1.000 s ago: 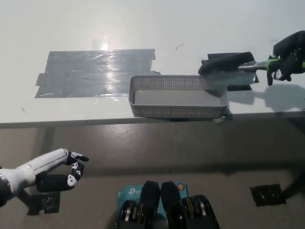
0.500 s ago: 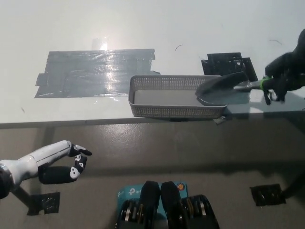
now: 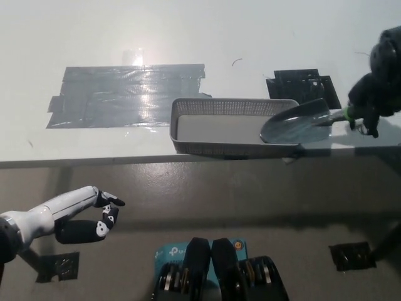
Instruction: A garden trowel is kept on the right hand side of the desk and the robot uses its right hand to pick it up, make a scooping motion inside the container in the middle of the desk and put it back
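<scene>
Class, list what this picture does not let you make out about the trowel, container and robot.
Handle of the trowel: head view, hidden inside the right robot hand.
Floor of the container at its right end: head view, covered by the trowel blade.
Arm of the left robot hand, resting lower left: cut by the left edge.

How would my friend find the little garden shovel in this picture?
Start at the big white desk, then find the grey mesh container near its front edge. The trowel is over the container's right end, held by the black right hand. It is the only shiny scoop-shaped metal thing; the black tape patch behind it lies flat.
</scene>
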You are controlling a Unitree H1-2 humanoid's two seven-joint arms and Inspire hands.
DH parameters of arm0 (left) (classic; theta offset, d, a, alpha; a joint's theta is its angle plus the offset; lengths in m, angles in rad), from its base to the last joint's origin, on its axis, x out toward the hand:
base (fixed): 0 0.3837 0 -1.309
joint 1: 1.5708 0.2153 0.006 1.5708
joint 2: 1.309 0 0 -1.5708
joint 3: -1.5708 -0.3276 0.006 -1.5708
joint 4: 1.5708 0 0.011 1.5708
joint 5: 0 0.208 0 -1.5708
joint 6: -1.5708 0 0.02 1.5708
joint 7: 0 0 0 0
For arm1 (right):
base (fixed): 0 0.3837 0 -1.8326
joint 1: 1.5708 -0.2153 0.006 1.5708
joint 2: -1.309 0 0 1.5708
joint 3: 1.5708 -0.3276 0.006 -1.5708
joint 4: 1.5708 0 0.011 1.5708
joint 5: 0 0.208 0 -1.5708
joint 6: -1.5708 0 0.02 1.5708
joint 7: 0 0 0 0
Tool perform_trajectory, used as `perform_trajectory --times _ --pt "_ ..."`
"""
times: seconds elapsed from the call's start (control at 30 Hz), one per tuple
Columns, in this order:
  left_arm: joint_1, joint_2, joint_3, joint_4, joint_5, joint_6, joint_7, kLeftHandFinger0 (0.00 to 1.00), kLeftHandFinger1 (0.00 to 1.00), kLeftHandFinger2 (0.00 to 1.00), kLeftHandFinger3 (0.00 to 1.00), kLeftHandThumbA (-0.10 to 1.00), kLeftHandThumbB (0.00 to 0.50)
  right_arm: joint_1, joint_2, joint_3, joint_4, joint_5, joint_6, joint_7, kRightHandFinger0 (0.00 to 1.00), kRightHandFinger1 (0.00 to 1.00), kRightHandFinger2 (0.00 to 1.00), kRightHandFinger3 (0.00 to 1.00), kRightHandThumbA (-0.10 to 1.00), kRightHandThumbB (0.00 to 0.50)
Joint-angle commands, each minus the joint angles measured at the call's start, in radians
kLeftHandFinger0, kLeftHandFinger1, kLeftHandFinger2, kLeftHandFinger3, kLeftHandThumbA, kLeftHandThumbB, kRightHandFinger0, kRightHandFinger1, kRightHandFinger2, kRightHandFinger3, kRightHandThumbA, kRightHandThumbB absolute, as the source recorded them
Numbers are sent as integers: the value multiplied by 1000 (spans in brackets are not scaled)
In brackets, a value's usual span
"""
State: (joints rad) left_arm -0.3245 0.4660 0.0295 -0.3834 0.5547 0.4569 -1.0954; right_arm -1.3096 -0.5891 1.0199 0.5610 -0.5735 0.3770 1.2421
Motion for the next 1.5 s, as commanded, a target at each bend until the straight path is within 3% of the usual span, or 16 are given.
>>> perform_trajectory --times 0.0,0.03,0.07,0.17,0.23,0.3,0.43,0.53,0.6,0.67,0.83,1.07,1.2,1.3,1.37,1.47 --pt "-4 -4 18 -30 22 13 -24 1000 872 893 1000 1000 489 -145 55 10 23 -29 -25 28 0 13 392 1000 -33 0" --pt "-4 -3 15 -30 21 13 -23 1000 870 891 1000 1000 473 -146 66 -20 12 -62 -57 27 43 140 500 1000 -33 21" --pt "-4 -1 11 -32 26 13 -24 1000 872 891 1000 1000 483 -159 79 -25 21 -55 -52 27 2 25 413 1000 -84 3" --pt "-8 4 -2 -32 24 13 -21 1000 868 888 1000 1000 500 -213 133 -15 62 -16 -27 28 0 0 379 1000 -100 8" --pt "-9 5 -8 -35 22 13 -22 1000 863 884 1000 1000 494 -215 141 -9 57 -10 -12 28 0 0 380 847 -100 0" --pt "-12 3 -9 -31 24 13 -21 1000 867 883 1000 1000 493 -225 168 14 87 -5 -26 28 0 0 346 502 -100 11" --pt "-16 10 -19 -31 24 13 -18 1000 863 882 1000 1000 490 -212 199 -3 106 -13 14 28 0 0 365 839 -100 0" --pt "-30 -1 -11 -22 15 13 -28 1000 861 880 1000 1000 478 -185 212 -40 116 -24 3 28 0 0 291 779 -100 24" --pt "-29 -1 -11 -25 13 13 -27 1000 855 874 1000 1000 472 -160 228 -57 133 -28 10 20 0 14 434 1000 -100 37" --pt "-30 -1 -11 -23 14 13 -30 1000 863 894 1000 1000 470 -118 235 -63 132 -30 8 16 0 0 455 875 -100 42" --pt "-31 4 -17 -16 16 13 -25 1000 846 892 1000 1000 486 -58 230 -81 106 -43 2 8 0 21 522 885 -100 48" --pt "-20 -2 -20 -15 21 13 -32 1000 850 881 1000 1000 492 54 251 -127 114 -53 45 -43 0 69 529 776 -100 38" --pt "-22 -4 -33 -9 30 13 -40 1000 874 909 1000 1000 500 100 297 -189 173 -22 58 -108 0 138 558 728 -100 110" --pt "-19 -3 -40 -9 27 13 -37 1000 877 913 1000 1000 499 117 332 -253 192 -8 78 -153 0 42 460 301 -100 237" --pt "-20 -7 -36 -7 27 13 -42 1000 870 905 1000 1000 500 106 346 -271 194 -9 87 -146 0 0 364 104 -100 216" --pt "-20 -10 -35 -4 25 13 -41 1000 861 897 1000 1000 500 84 370 -303 219 -5 93 -159 0 0 361 252 -100 226"
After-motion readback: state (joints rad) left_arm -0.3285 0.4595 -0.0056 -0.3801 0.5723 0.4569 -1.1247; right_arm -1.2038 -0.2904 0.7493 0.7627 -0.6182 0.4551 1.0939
